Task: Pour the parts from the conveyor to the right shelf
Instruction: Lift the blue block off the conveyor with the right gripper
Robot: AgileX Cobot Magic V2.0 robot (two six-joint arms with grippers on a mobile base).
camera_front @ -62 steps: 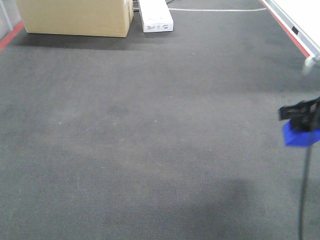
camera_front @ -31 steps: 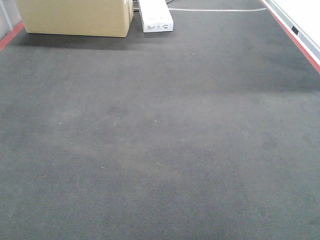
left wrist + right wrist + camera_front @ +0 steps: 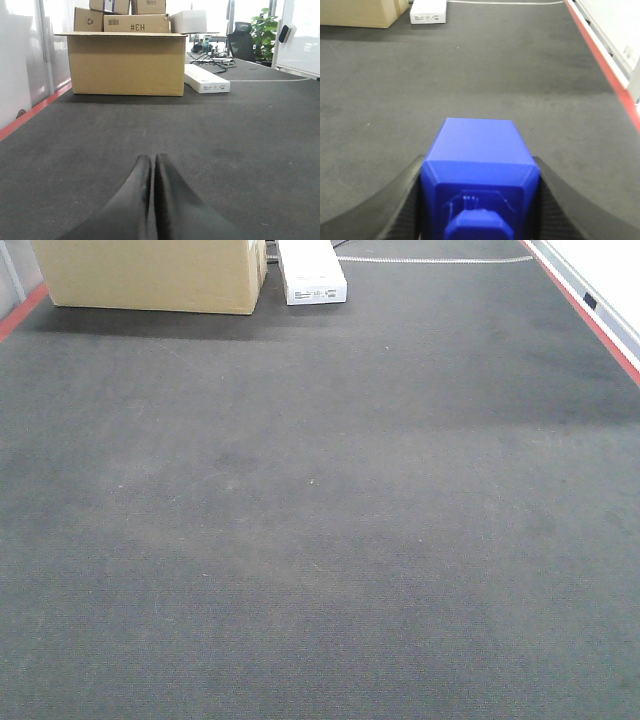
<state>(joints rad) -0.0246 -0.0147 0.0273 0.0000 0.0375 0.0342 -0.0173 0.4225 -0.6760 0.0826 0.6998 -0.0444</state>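
Right gripper (image 3: 479, 172) clamps a faceted bright blue plastic block (image 3: 479, 142) above the ribbed dark grey belt (image 3: 470, 70); left gripper (image 3: 152, 160) is pinched closed, empty.

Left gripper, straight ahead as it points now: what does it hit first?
Likely the big cardboard box, beyond a stretch of conveyor. The left gripper is shut. Tilt unclear, so possibly the conveyor first.

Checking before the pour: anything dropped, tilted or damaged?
Nothing stands out. The blue block sits squarely in the right gripper, the left gripper is shut and empty, and no spill shows on the belt.
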